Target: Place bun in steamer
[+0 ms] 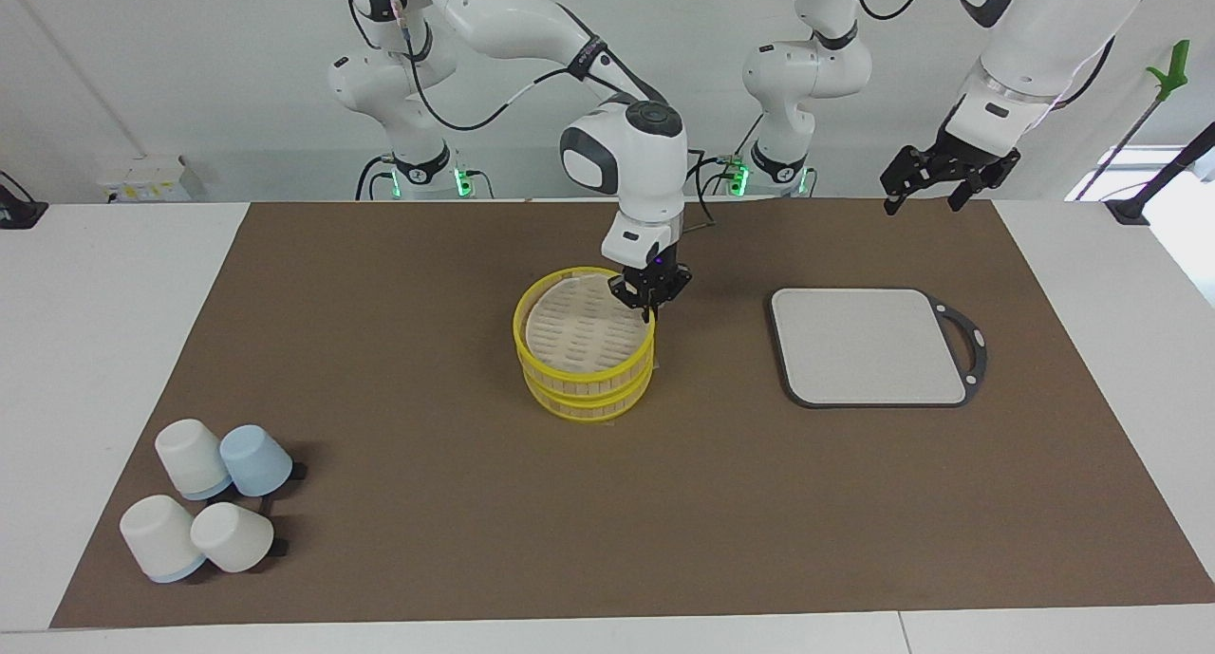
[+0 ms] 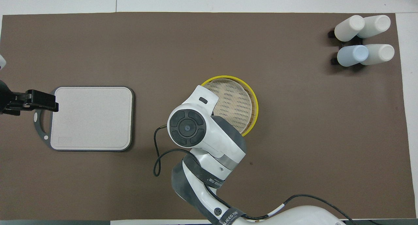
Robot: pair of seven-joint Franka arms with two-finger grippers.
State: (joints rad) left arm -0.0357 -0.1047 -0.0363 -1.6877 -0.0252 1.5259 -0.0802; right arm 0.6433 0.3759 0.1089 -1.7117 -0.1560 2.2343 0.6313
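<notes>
The steamer (image 1: 520,327) stands mid-table, a two-tier basket with yellow rims and a pale slotted top that lies bare. It also shows in the overhead view (image 2: 255,102), partly covered by the right arm. My right gripper (image 1: 651,303) points down just over the steamer's rim, at the edge toward the left arm's end; in the overhead view the arm's wrist hides it. The bun is not visible in either view. My left gripper (image 1: 925,196) is open and empty, raised over the table's edge at the left arm's end, and waits (image 2: 52,104).
A grey cutting board (image 1: 869,345) with a dark handle (image 2: 91,119) lies bare between the steamer and the left arm's end. Several upturned white and blue cups (image 1: 204,512) cluster at the right arm's end, farther from the robots (image 2: 362,39). A brown mat (image 1: 427,502) covers the table.
</notes>
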